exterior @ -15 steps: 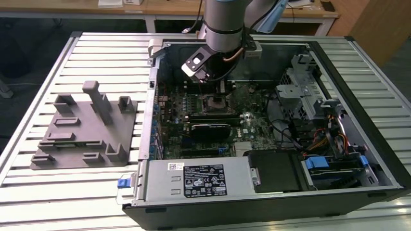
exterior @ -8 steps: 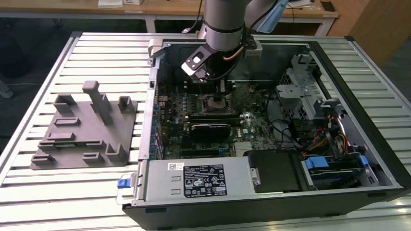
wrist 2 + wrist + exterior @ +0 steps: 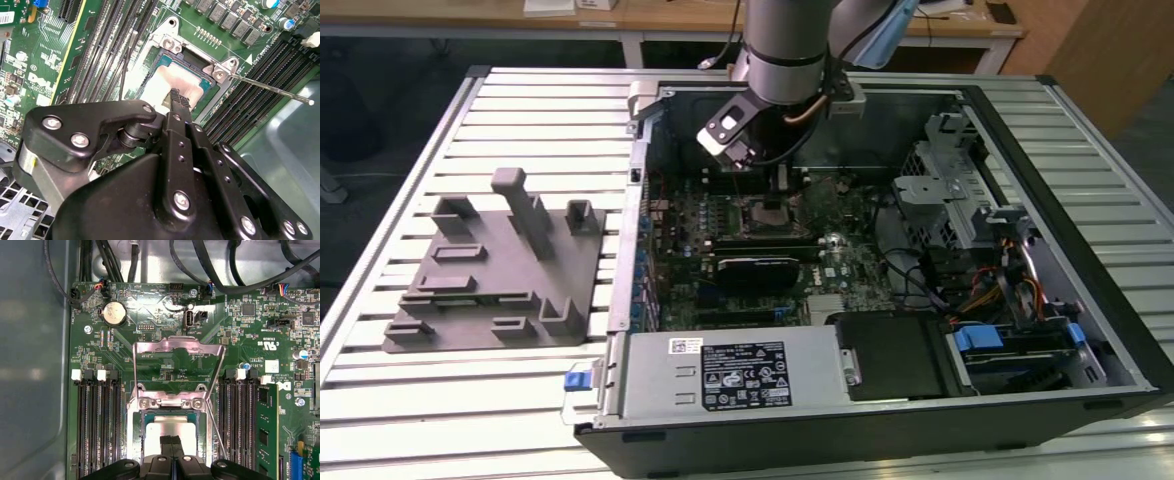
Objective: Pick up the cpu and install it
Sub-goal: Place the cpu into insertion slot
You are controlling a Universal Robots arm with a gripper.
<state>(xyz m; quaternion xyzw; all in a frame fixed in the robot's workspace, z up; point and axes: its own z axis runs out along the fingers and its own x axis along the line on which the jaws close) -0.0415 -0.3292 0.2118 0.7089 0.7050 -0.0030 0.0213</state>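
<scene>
While the gripper (image 3: 171, 442) sits low over the socket (image 3: 135, 430), its two black fingers (image 3: 166, 450) read as pressed together tip to tip, with nothing visibly pinched between them. Can't tell if the tips touch the cpu (image 3: 167, 425) or hang just above it.

Status, my read:
- cpu is in the socket, lying flat and square to the frame in both wrist views. Pick and place look done.
- Load plate (image 3: 176, 346) stands up off the socket, not closed.
- Lever (image 3: 272, 89) sticks out free to the side, not latched.
- So mostly there; lock-down not yet done.

Materials and shapes:
- Fingers: black metal links with screw heads, narrowing to slim tips.
- cpu: thin square, pale silver-grey metal top, matte, catching glare.
- Socket frame: bright stamped steel, screws at the corners.
- Load plate: thin sheet metal with an open window in the middle.
- Lever: thin steel wire rod.
- Board (image 3: 150, 315): glossy green, black RAM slots (image 3: 97, 425) either side of the socket, one green stick (image 3: 267, 430) fitted, round shiny coin cell (image 3: 114, 314).
- Case (image 3: 854, 440): grey steel inside, black shell.
- Grey plastic fixture block (image 3: 494, 270) with upright posts sits near the case on the exterior view's left, on a slatted metal table (image 3: 454, 410).
</scene>
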